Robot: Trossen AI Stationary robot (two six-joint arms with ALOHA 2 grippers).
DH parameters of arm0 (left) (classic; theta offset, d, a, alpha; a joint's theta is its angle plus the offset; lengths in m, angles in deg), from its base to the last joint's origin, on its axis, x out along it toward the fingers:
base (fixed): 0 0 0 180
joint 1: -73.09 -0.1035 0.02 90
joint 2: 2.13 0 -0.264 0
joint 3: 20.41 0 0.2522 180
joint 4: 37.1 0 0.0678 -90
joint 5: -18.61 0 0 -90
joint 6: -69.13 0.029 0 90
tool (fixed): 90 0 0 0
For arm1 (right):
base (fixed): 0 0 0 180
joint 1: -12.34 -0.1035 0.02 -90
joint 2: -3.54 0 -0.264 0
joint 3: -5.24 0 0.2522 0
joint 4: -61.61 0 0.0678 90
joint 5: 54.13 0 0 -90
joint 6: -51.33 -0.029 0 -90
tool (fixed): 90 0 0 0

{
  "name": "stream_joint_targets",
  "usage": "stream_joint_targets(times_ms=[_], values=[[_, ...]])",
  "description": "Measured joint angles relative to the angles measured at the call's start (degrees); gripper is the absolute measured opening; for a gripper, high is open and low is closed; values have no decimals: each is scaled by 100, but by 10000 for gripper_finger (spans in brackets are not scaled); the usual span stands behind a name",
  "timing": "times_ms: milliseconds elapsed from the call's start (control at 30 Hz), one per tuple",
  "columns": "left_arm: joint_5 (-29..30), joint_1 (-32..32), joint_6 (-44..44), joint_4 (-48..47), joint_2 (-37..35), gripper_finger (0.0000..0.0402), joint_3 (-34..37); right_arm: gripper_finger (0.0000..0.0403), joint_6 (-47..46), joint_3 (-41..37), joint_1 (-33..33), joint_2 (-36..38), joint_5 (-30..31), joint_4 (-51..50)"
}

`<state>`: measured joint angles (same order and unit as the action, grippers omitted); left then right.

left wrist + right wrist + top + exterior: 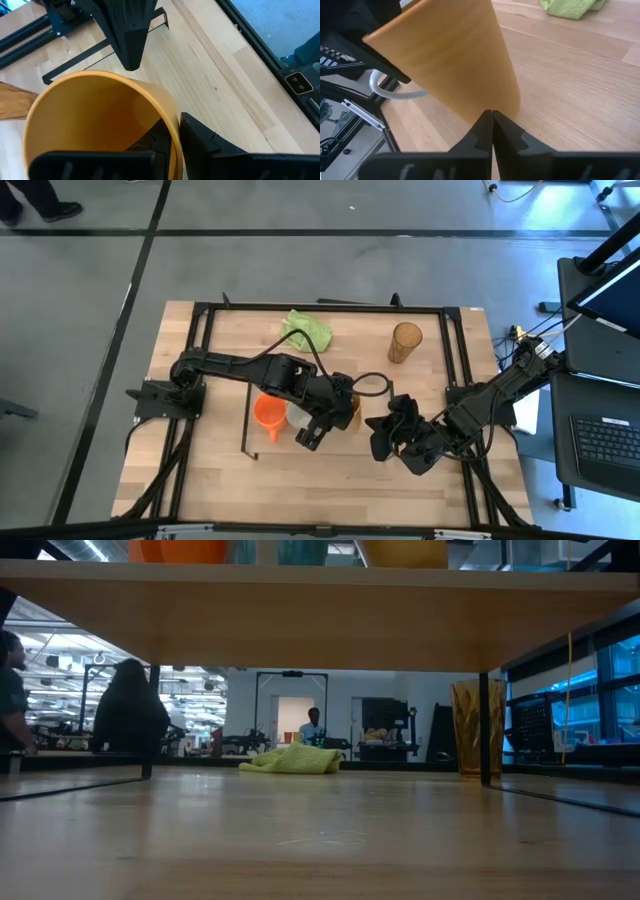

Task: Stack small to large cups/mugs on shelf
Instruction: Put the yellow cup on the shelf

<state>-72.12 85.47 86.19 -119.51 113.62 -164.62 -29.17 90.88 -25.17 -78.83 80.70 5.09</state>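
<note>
Left gripper [167, 137] pinched the tan-brown cup's [100, 120] rim on the light wooden shelf [320, 615]; right gripper [492, 131] waited closed beside it.

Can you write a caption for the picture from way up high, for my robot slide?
Left pincer at the tan cup beside the orange mug and white mug; amber tumbler waits apart.

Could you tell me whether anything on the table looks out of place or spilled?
Nothing is spilled or broken. The amber tumbler stands alone on the tabletop, off the shelf, where the orange mug, white mug and brown cup sit, the left pincer clamped on the brown cup's rim.
</note>
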Motion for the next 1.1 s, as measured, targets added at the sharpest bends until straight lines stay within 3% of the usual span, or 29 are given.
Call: stream_joint_targets(times_ms=[367, 1100], values=[[2, -7, 0, 5, 0, 62, 0, 33, -2, 0, 0, 0, 3, -74], [0, 14, -36, -180, 218, 57, 2, 29, -25, 0, 0, 0, 5, -207]])
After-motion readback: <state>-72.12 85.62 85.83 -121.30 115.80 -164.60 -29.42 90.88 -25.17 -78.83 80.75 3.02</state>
